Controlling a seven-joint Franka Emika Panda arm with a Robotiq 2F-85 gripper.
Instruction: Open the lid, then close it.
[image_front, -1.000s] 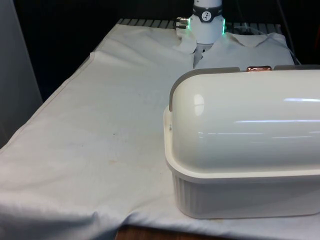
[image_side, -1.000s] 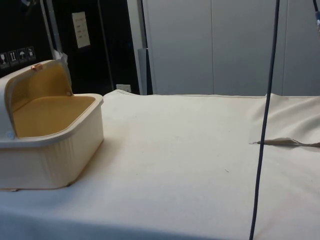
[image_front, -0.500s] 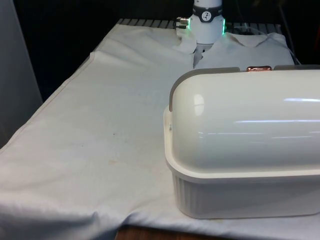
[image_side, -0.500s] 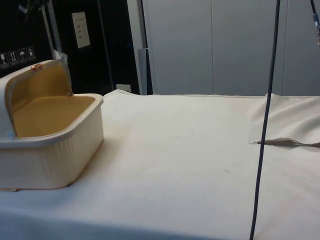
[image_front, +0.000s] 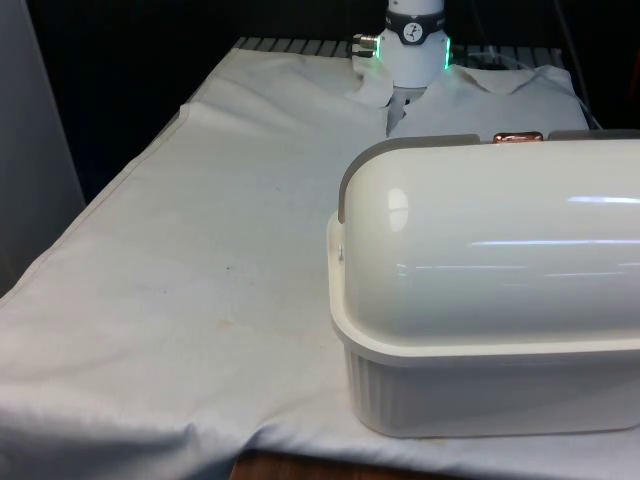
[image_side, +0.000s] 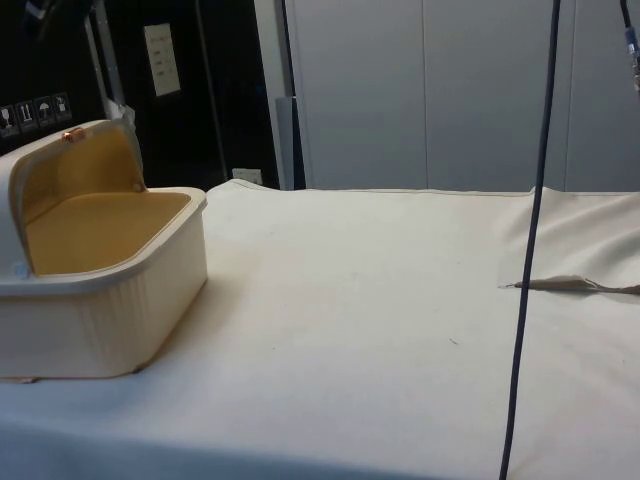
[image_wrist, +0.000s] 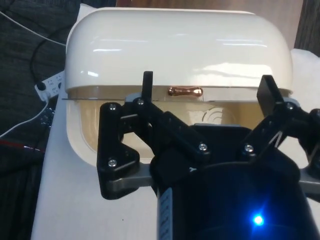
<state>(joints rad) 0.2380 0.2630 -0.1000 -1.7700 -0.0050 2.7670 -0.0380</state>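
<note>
A cream bread box (image_front: 480, 390) stands at the front view's right with its rounded back to that camera. Its roll lid (image_side: 70, 175) is rolled up and back, so the tan inside (image_side: 100, 225) lies bare. The lid's copper handle (image_front: 518, 136) (image_side: 72, 134) sits at the top. In the wrist view my gripper (image_wrist: 209, 87) is open above the box's mouth. Its black fingers (image_wrist: 147, 85) are spread wide, with the copper handle (image_wrist: 185, 91) showing between them, untouched. Nothing is held.
White cloth (image_front: 200, 260) covers the table around the box. A black cable (image_side: 528, 260) hangs down in the side view's right half. The cloth is wrinkled into a fold (image_side: 570, 285) near it. Loose cables (image_wrist: 30, 100) lie beside the box in the wrist view.
The box, lid and handle stand just as they did a second ago. The arm's base in the front view has not shifted.
</note>
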